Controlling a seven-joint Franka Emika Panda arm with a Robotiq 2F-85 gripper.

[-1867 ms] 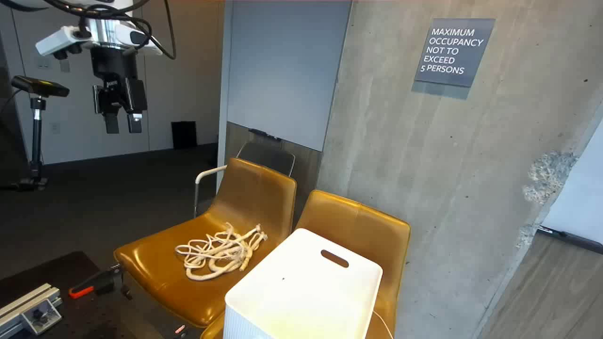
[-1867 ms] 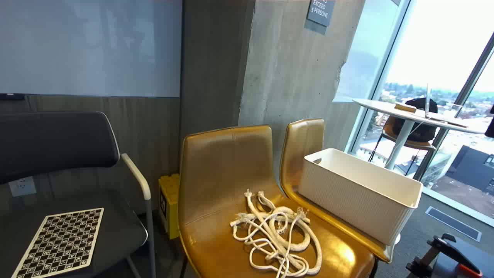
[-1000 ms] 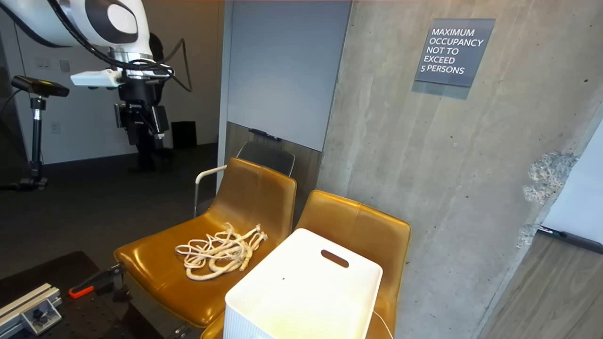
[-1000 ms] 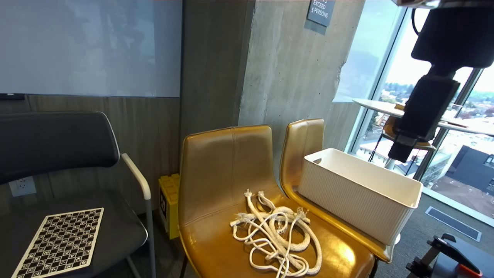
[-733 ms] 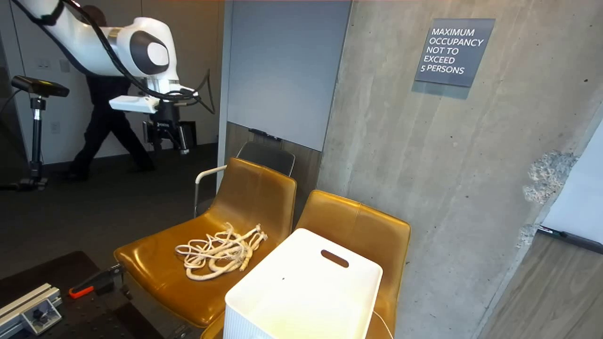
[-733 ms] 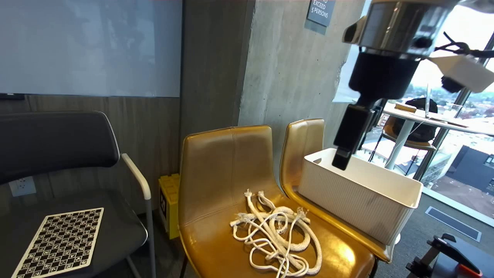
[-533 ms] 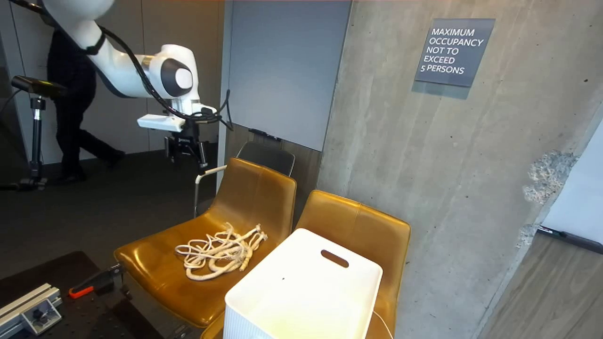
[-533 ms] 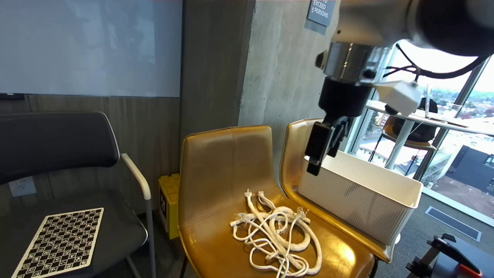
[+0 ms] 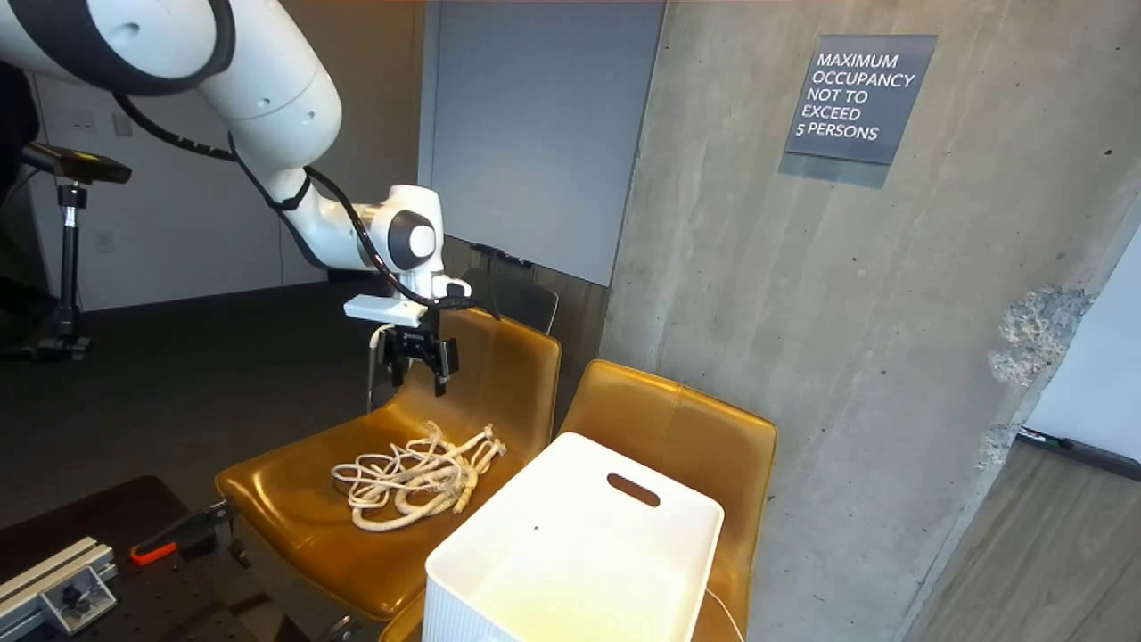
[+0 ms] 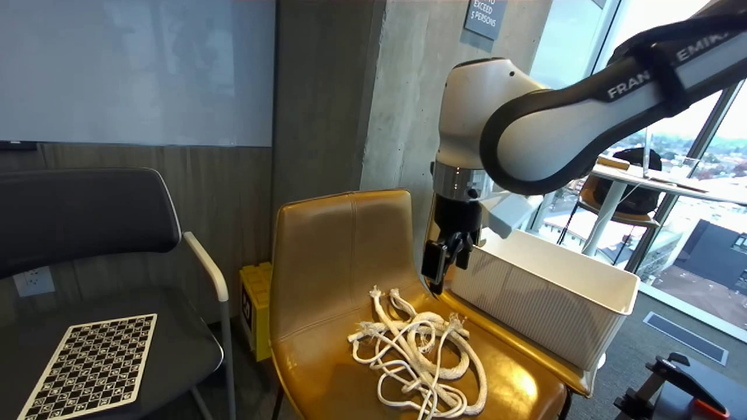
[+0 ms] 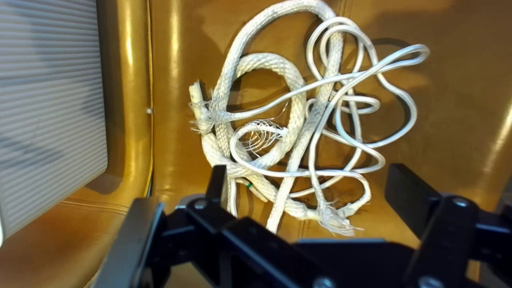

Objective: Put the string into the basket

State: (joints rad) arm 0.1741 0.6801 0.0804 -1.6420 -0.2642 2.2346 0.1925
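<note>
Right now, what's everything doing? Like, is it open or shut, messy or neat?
Gripper: open, holding nothing.
String: tangled, some ends frayed, lying on a brown chair.
Basket: standing open-topped on another brown chair.
Checkerboard: lying flat on the black chair.
Clamp: can't tell if it's tight.

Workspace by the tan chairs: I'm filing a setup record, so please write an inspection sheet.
Surface: tan chair seat, glossy, bearing the string.
Job's things: string tangled, some ends frayed; basket upright on the neighbouring tan chair.
Clutter: black-and-orange tool and metal rail at the dark table.
Gripper: open, above the string, not touching it.
Cables: black cable along the robot arm; probably a thin white cord beside the basket.
Surroundings: concrete wall with occupancy sign; checkered board on a black chair.
</note>
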